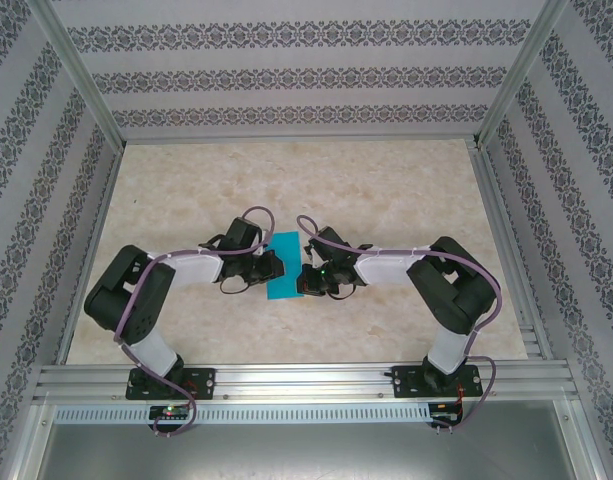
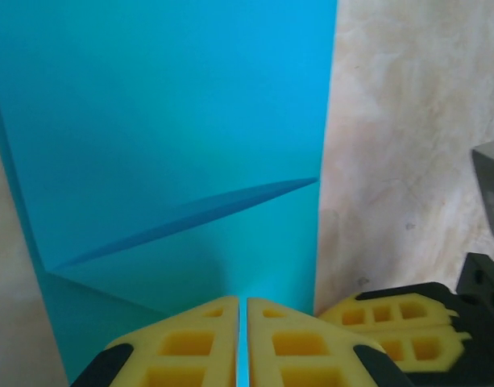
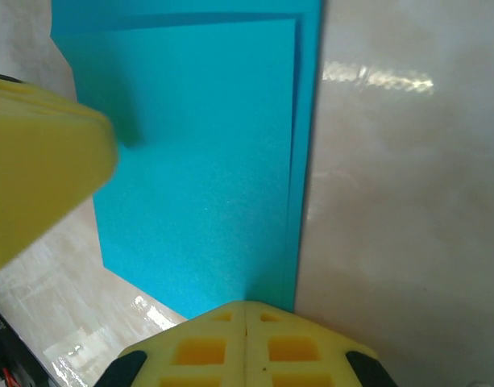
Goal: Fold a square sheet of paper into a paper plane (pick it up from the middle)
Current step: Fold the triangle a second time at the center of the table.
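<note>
The square sheet of paper is bright cyan and lies folded into a narrow upright rectangle on the table between my two grippers. In the left wrist view the paper shows a slanting crease and a loose layer along its left edge. My left gripper is slightly open at the paper's near edge, with a thin cyan strip showing between its yellow pads. In the right wrist view two layers of the paper lie slightly offset. My right gripper is shut, with its tips at the paper's edge and nothing between them.
The beige marbled tabletop stretches all round the paper. Aluminium frame rails and patterned walls border it. The right gripper's yellow fingers show beside the left gripper, and a left finger shows close beside the paper.
</note>
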You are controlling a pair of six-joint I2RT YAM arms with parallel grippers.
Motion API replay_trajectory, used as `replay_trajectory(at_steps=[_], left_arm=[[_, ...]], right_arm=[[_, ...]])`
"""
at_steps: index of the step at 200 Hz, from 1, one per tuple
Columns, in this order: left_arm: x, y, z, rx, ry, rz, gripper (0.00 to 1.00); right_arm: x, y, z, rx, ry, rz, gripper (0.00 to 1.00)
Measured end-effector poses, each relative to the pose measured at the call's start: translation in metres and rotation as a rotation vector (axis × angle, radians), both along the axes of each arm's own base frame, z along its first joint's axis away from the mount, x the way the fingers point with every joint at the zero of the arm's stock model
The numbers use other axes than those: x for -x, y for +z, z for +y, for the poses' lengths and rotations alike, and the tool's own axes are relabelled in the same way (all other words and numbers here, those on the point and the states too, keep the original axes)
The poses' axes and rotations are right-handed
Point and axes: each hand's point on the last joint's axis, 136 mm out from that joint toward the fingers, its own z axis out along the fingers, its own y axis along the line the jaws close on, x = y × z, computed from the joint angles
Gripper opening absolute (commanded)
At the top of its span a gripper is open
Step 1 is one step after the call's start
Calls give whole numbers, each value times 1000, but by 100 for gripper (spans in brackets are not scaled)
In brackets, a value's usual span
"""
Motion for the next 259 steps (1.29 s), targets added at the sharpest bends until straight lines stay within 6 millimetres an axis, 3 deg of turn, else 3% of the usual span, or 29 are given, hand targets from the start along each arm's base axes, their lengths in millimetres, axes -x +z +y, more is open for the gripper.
replay_trajectory(at_steps=[22,105,158,215,259], left_arm=[[0,-10,0,-10,1,17,11],[-18,-10,16,-39,42,-19,10],[-17,-12,16,-21,13,-11,9],[-17,-11,15,-12,1,-12,9],[-16,-11,15,-10,-1,-12,8]], right_arm=[[1,0,1,3,3,0,5],[1,-1,0,21,11,6,5],[-1,4,-1,53,24,3,6],[-33,54,42,-29,38,-121,6],[-33,31,38,15,32,-98,5]])
